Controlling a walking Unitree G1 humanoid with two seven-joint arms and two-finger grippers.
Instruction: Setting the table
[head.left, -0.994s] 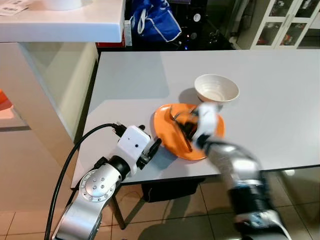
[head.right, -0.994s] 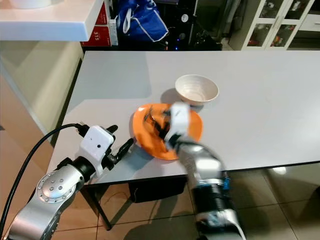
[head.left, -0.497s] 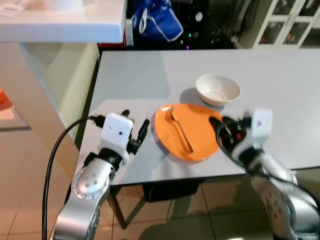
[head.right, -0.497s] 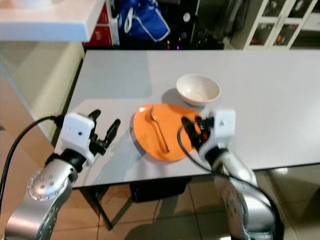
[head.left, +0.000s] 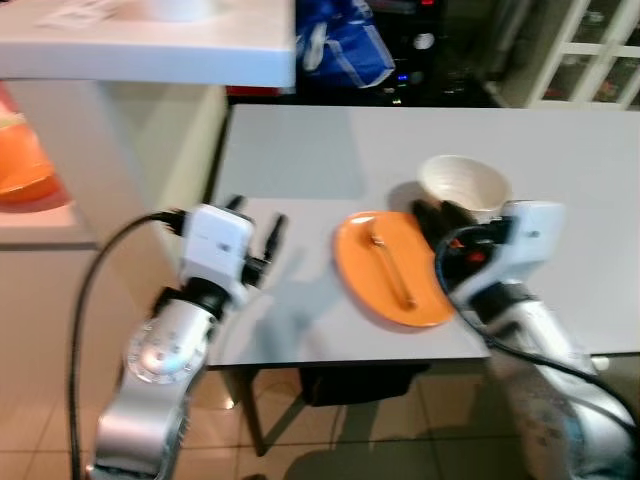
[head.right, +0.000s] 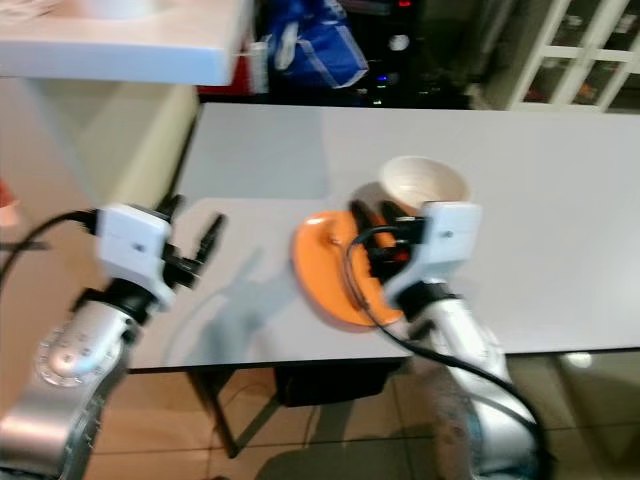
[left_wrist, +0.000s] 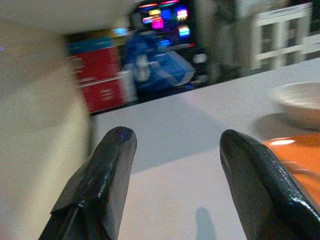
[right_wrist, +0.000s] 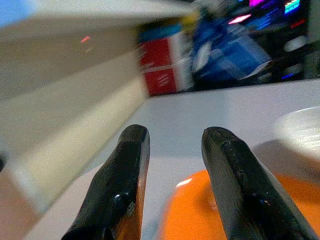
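An orange plate (head.left: 400, 275) lies near the front edge of the grey table (head.left: 320, 150), with a metal spoon (head.left: 392, 268) resting on it. A white bowl (head.left: 463, 183) stands just behind the plate. My right gripper (head.left: 437, 213) hovers open over the plate's far right rim, close to the bowl, and its black fingers (right_wrist: 125, 180) hold nothing. The plate (right_wrist: 175, 220) and the bowl (right_wrist: 300, 127) lie ahead of it. My left gripper (head.left: 257, 215) is open over the bare table left of the plate, and its fingers (left_wrist: 107, 175) are empty too.
A white counter (head.left: 150, 50) overhangs the table's far left corner. A blue bag (head.left: 345, 50) and dark shelving stand behind the table. An orange object (head.left: 25, 160) sits on a low ledge at the left. Tiled floor shows below the table's front edge.
The right gripper left the spoon on the plate, drew back to the right, then moved forward beside the bowl. The left gripper rose over the table. The camera view shifted.
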